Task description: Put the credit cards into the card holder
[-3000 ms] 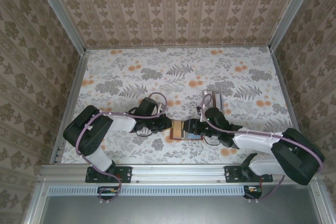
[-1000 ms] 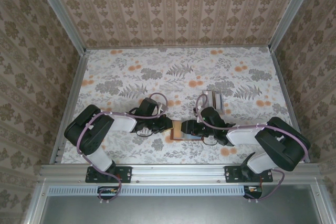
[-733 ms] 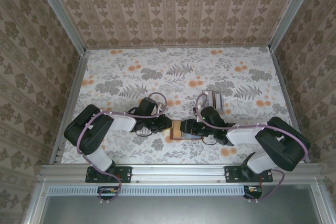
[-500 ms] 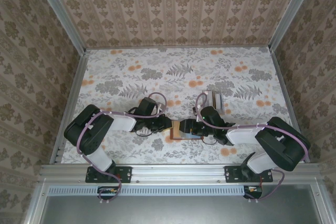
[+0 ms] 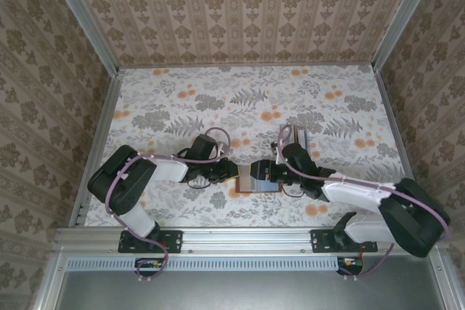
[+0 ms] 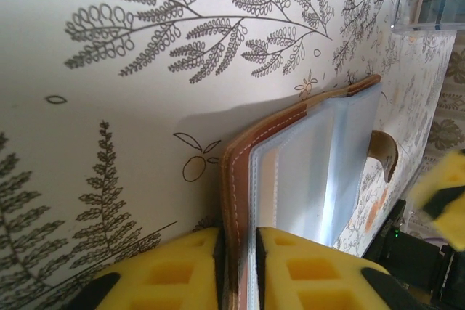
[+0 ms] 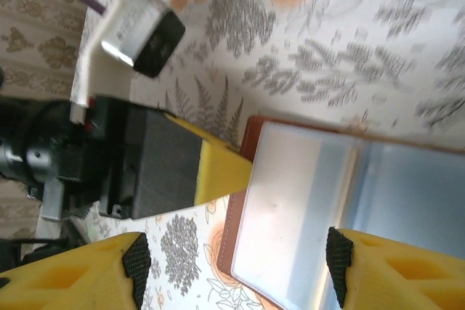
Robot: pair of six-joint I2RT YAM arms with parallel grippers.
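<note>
The card holder [image 5: 256, 179], reddish-brown with clear inner sleeves, lies open on the table between both grippers. My left gripper [image 6: 237, 270] is shut on its brown cover edge [image 6: 234, 179], one yellow finger on each side. Clear sleeves [image 6: 320, 172] fan out beside it. My right gripper [image 7: 236, 263] hovers open over the sleeves [image 7: 298, 215], fingertips wide apart with nothing between them. A bluish face [image 7: 407, 194] shows through the sleeves. More credit cards, a pale stack [image 5: 299, 138], lie just beyond the right wrist.
The left gripper's yellow finger [image 7: 221, 170] and black body [image 7: 145, 165] sit close to the holder's left edge. The floral table [image 5: 247, 99] stretches out beyond both arms. Patterned walls enclose it at the sides and back.
My right gripper's jaws have spread wider and it has drawn back slightly to the right. The left gripper stays on the holder's edge.
</note>
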